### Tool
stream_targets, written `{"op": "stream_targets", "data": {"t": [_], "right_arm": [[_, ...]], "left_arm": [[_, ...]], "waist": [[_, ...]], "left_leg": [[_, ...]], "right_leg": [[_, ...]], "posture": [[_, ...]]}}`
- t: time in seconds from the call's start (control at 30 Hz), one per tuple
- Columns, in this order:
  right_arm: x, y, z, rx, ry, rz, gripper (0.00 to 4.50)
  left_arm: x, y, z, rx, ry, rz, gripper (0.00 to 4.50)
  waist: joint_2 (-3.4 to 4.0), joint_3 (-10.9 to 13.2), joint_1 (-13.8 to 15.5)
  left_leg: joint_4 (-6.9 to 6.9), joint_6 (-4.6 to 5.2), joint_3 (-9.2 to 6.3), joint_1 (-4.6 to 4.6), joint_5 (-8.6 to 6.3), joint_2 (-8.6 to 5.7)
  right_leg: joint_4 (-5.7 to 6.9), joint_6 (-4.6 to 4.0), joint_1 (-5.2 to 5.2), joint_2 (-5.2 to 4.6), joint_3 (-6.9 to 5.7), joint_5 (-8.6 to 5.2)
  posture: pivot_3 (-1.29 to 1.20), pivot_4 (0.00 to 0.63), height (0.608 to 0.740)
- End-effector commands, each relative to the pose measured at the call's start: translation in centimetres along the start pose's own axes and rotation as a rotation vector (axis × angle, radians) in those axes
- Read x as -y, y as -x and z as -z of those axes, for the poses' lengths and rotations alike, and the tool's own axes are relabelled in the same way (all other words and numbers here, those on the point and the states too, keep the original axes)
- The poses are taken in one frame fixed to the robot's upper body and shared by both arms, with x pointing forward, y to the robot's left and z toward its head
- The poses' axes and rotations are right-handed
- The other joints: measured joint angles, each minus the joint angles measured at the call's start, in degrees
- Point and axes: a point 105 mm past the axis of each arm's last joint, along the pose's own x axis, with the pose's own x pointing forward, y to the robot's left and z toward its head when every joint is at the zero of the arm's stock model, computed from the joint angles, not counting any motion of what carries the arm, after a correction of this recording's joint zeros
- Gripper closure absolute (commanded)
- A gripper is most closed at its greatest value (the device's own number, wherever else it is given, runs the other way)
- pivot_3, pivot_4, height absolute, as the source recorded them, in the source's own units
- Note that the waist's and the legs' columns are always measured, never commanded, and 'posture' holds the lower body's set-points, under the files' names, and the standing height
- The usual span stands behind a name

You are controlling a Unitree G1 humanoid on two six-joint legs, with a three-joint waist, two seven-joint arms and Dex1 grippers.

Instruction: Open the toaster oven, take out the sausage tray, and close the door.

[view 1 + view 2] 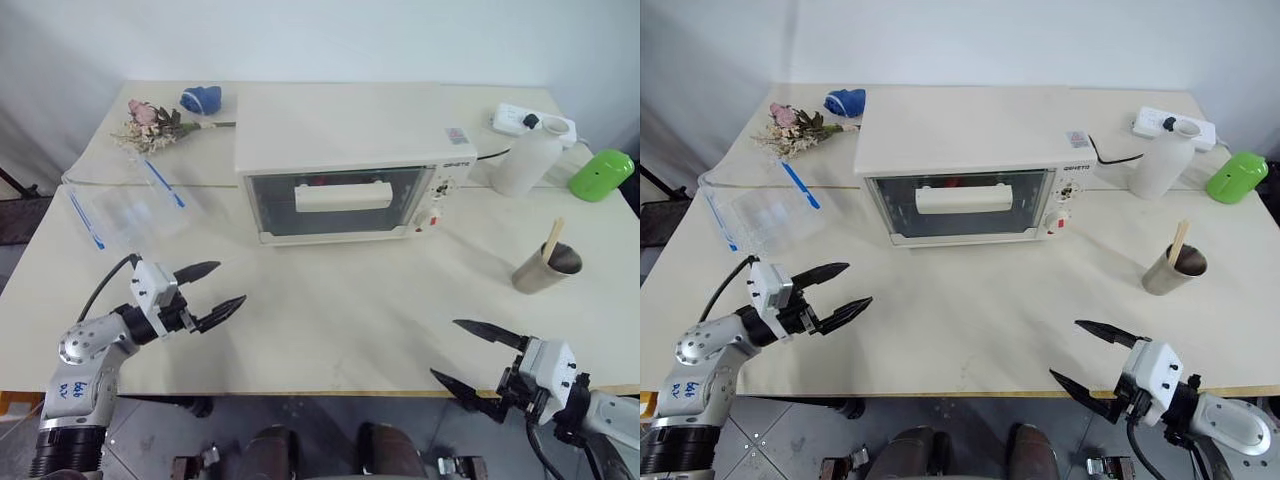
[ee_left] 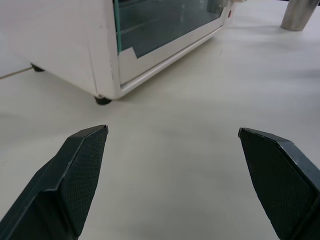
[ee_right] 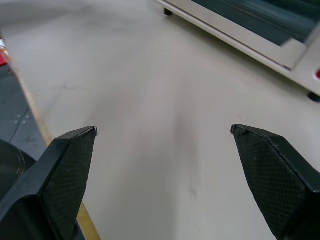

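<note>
Silver-grey arms, white wrist blocks, black cables, blue scrawl on left forearm (image 1: 72,385); black pointed cross-hatched fingers (image 2: 75,180).

One toaster oven (image 1: 345,160), one bottle (image 1: 527,155), one cup (image 1: 545,268).

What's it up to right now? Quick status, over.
Left gripper and right gripper open, empty, above the table. Toaster oven door shut. Nothing between them and it.

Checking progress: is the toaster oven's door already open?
No, the door sits shut against the toaster oven, its handle flat on the front.
</note>
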Motion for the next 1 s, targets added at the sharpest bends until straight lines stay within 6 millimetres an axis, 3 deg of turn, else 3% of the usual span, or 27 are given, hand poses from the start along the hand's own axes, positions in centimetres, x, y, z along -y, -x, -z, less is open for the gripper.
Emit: {"op": "stream_targets", "data": {"t": [0.03,0.17,0.23,0.37,0.57,0.8,1.0], "right_arm": [[1.4,-1.4,-2.3,0.095,-0.01,0.021,0.0],[2.9,-3.8,-5.6,0.215,-0.1,-0.013,0.0],[3.6,-5.2,-7.1,0.269,-0.141,-0.046,0.0],[5.1,-7.6,-8.4,0.331,-0.231,-0.062,0.0],[7.8,-10.8,-9.4,0.359,-0.219,-0.058,0.0],[7.9,-13.1,-10.7,0.393,-0.14,-0.143,0.0],[6.2,-13.0,-11.1,0.425,-0.047,-0.26,0.0]], "left_arm": [[0.0,0.9,-1.0,0.032,0.019,0.005,0.05],[0.4,2.4,-1.7,0.048,0.113,0.095,0.05],[0.2,3.5,-3.9,0.161,0.253,0.13,0.05],[0.3,4.0,-4.4,0.155,0.191,0.139,0.05],[0.6,4.4,-5.7,0.217,0.162,0.126,0.05],[1.6,4.1,-6.0,0.223,0.17,0.146,0.05],[1.3,3.7,-5.6,0.19,0.172,0.09,0.05]], "waist": [[0.0,0.0,-0.18],[0.02,0.02,-1.07],[0.03,0.04,-1.33],[0.07,0.05,-1.13],[0.1,0.08,-1.41],[0.11,0.08,-1.53],[0.11,0.09,-1.47]], "left_leg": [[0.0,0.0,0.0,0.01,0.0,0.0],[0.25,-0.04,-0.01,-0.02,-0.01,0.12],[0.29,-0.11,-0.08,-0.02,-0.05,0.14],[0.44,-0.19,-0.39,-0.11,-0.19,0.26],[0.47,-0.1,-0.25,-0.17,-0.29,0.12],[0.53,-0.08,-0.22,-0.18,-0.3,0.13],[0.55,-0.07,-0.21,-0.19,-0.31,0.13]], "right_leg": [[0.0,0.0,0.0,0.0,0.0,0.0],[0.12,-0.04,-0.01,0.02,0.04,-0.02],[0.2,-0.09,-0.03,0.0,0.04,-0.04],[0.25,-0.17,-0.02,-0.24,0.24,-0.07],[0.32,-0.17,-0.08,0.02,-0.09,-0.07],[0.36,-0.16,-0.09,0.05,-0.13,-0.07],[0.39,-0.16,-0.09,0.06,-0.12,-0.07]], "posture": [[0.0,0.15,0.74],[0.0,0.15,0.74],[0.0,0.15,0.74],[0.0,0.15,0.74],[0.0,0.15,0.74],[0.0,0.15,0.74],[0.0,0.15,0.74]]}}
